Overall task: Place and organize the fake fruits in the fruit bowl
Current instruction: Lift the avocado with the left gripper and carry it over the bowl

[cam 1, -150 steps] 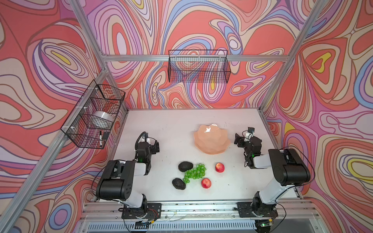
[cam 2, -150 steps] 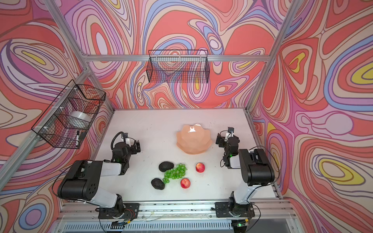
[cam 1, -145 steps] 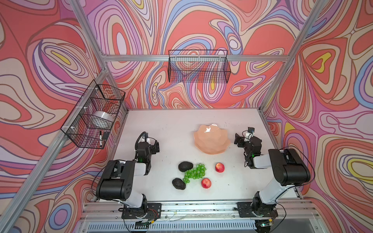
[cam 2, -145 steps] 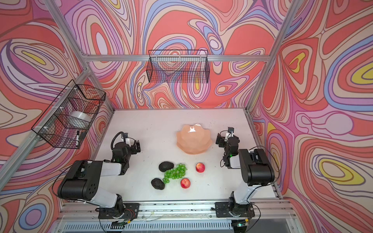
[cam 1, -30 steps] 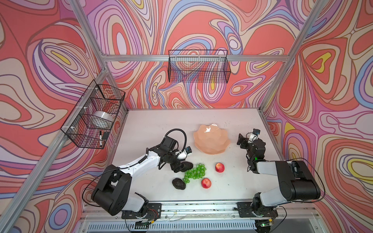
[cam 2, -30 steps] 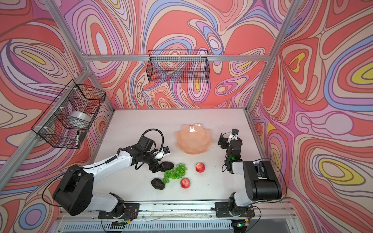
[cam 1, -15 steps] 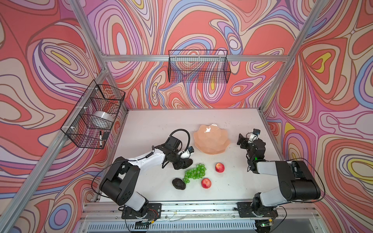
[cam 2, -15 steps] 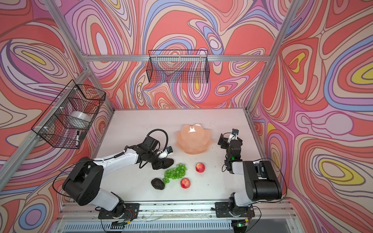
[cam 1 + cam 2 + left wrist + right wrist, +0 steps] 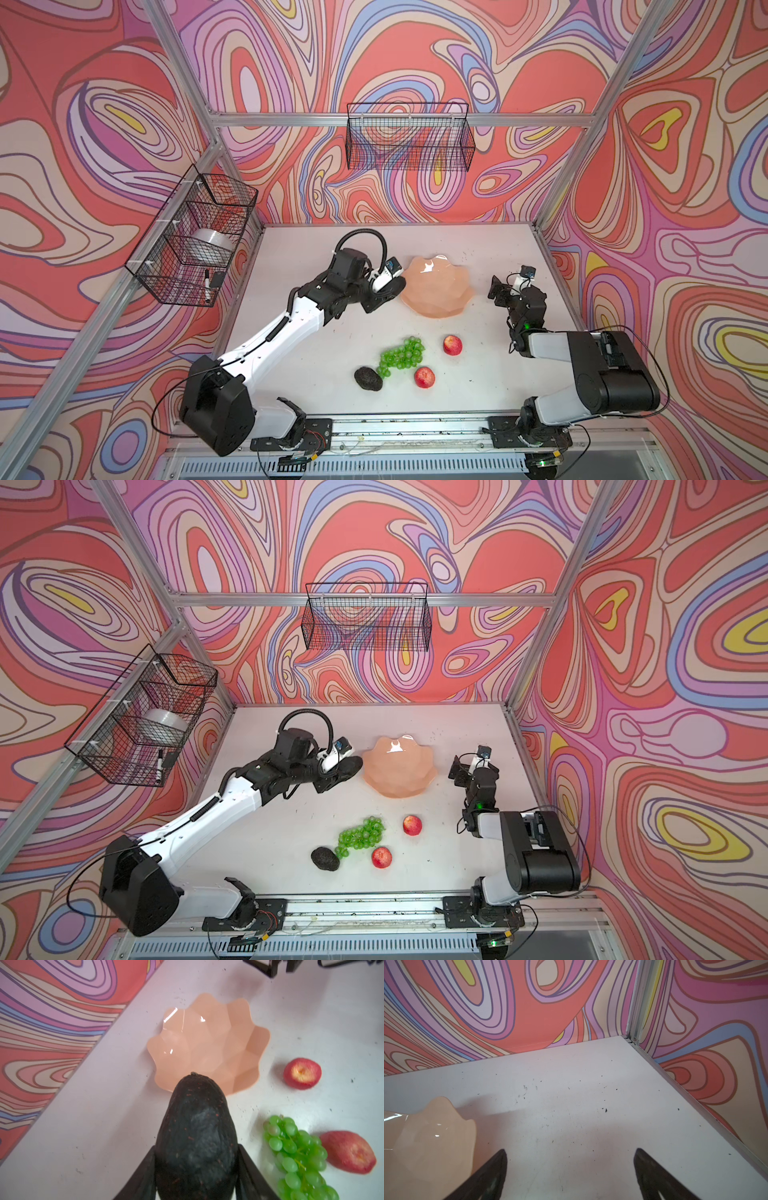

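My left gripper is shut on a dark bumpy avocado, held above the table at the left rim of the peach fruit bowl. The bowl holds nothing. Nearer the front lie a second avocado, green grapes and two red apples. My right gripper stands open and empty just right of the bowl.
A black wire basket hangs on the back wall. Another basket on the left wall holds a tape roll and a marker. Patterned walls and metal posts close in the white table on three sides.
My left gripper closed on the avocado beside the grapes, lifted it and carried it back toward the bowl's left rim. The right arm has stayed still over the last second.
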You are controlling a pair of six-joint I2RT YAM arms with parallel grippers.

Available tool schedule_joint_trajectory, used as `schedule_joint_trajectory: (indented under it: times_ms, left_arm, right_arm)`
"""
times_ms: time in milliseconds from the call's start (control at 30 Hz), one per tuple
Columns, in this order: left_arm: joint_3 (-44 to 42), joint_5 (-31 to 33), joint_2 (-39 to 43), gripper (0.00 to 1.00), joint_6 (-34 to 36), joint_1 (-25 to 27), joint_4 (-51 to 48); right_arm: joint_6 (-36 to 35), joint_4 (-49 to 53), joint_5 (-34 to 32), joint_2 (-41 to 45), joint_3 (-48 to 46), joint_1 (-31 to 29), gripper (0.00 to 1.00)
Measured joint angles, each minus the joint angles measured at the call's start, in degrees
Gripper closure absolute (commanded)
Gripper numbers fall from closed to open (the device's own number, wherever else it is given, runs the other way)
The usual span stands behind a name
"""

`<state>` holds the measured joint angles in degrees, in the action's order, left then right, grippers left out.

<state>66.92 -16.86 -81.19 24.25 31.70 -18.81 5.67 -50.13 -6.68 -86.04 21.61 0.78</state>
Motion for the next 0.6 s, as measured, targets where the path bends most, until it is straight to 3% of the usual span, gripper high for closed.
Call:
schedule_joint_trajectory:
  times_ms: [200, 333, 600]
  left_arm:
    - [13.5, 2.4, -17.8, 0.54, -2.3, 4.3, 3.3]
    - [17.9, 4.3, -27.1, 0.53, -3.2, 6.7, 3.4]
    - [24.4, 10.2, -37.4, 0.50, -5.5, 9.3, 3.5]
  right_arm:
    - [0.4, -0.5, -0.1, 0.0, -0.1, 0.0, 0.02]
    - [0.9, -0.8, -0.2, 0.3, -0.5, 0.0, 0.02]
    - [1.3, -1.0, -0.2, 0.7, -1.0, 0.0, 0.02]
